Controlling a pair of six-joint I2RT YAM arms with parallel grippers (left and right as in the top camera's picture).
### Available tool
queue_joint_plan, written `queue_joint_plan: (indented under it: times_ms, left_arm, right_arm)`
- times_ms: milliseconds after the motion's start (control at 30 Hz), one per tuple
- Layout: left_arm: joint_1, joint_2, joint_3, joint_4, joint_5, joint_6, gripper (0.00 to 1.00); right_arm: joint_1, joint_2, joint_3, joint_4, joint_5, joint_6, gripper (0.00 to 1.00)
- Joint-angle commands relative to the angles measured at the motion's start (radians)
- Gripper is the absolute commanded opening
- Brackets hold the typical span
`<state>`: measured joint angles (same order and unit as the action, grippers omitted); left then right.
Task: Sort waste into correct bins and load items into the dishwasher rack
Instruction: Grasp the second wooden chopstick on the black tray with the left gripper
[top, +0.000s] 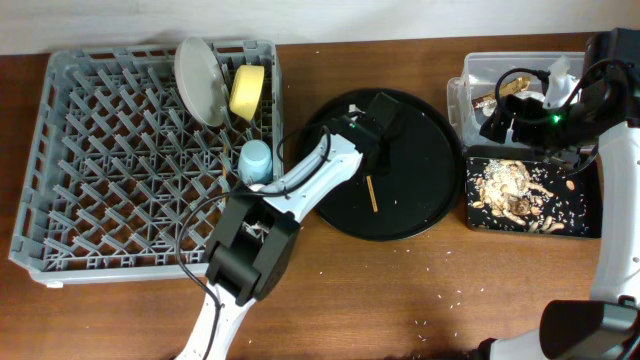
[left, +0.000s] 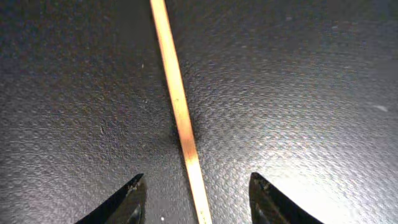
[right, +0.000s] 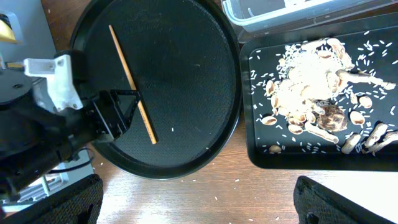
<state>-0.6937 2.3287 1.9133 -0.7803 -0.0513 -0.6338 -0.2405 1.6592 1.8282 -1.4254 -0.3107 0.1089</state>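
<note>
One wooden chopstick (left: 177, 99) lies on the large round black tray (top: 420, 200). My left gripper (left: 196, 186) is open, low over the tray, with a fingertip on each side of the stick and not touching it. The right wrist view shows this gripper (right: 134, 102) straddling the chopstick (right: 127, 74). My right gripper (right: 199, 199) is open and empty, above the clear tub (top: 475, 70) in the overhead view. The dishwasher rack (top: 100, 150) holds the plate (top: 200, 80), yellow bowl (top: 247, 92) and light-blue cup (top: 256, 160). The pink cup is not in view.
The shallow black tray (top: 470, 190) holds brownish food scraps (top: 510, 185) and rice grains. A brown wrapper (top: 487, 102) lies in the clear tub. The wooden table (top: 420, 290) in front of the trays is clear.
</note>
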Motion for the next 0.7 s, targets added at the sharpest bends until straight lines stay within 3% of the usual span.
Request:
queue_joint_plan:
  times_ms: [0,233,600,667]
  left_arm:
    - [-0.005,0.029,0.01,-0.002,-0.023,-0.006,0.41]
    - [-0.05,0.029,0.004,-0.002,-0.108,-0.001,0.3]
    - [-0.061,0.078,0.004,-0.02,-0.137,0.001,0.28]
    - [-0.061,0.079,0.004,-0.021,-0.136,0.001,0.23]
  right_arm:
    - [0.005,-0.013,0.009,0.0,0.009,0.003,0.98]
    - [0.005,-0.013,0.009,0.0,0.009,0.003,0.98]
    - [0.005,-0.013,0.009,0.0,0.009,0.003,0.98]
    - [0.005,-0.013,0.009,0.0,0.009,0.003,0.99]
